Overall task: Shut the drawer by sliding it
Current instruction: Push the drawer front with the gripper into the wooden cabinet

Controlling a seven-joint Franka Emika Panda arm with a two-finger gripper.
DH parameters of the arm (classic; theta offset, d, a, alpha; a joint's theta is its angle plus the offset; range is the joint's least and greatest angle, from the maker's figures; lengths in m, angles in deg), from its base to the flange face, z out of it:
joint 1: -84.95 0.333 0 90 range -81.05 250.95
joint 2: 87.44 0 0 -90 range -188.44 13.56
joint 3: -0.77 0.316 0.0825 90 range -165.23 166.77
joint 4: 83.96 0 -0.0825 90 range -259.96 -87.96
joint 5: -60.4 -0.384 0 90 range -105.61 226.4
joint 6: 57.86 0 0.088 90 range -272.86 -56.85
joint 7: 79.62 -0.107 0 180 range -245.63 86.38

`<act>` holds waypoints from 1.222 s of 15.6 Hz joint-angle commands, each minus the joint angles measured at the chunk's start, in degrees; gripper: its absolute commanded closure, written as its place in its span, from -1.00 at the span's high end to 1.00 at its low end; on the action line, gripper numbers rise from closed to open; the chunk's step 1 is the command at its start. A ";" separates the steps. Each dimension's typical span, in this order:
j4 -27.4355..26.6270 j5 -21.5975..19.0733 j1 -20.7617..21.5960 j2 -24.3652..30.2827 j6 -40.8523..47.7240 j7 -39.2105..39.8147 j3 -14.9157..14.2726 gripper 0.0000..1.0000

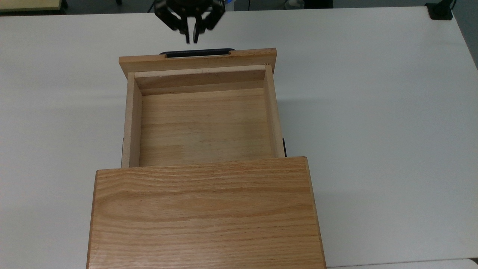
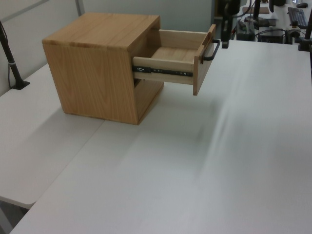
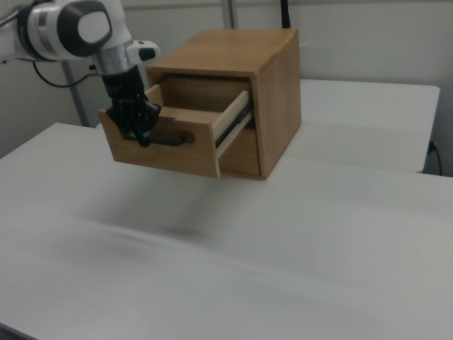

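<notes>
Just below the tool (image 1: 191, 37) in the top view, the drawer (image 1: 201, 123) stands pulled out, handle (image 1: 198, 53) nearest the nearly closed fingers. In the left view, its travel axis points away from the cabinet (image 2: 100, 63). In the right view, the approach seems underway; next, press the front panel (image 3: 159, 145) inward.

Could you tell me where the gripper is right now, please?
In the top view the gripper is at the top edge, just beyond the open drawer's black handle. In the right view it is at the drawer's front panel, by the handle.
</notes>
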 commanded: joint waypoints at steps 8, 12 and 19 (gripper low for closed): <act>3.77 0.54 -0.06 -11.39 -22.72 -19.72 0.32 -1.00; 9.30 5.54 -0.15 -16.41 -31.25 -28.50 0.32 -1.00; 14.33 14.15 0.11 -22.12 -44.25 -44.93 0.06 -1.00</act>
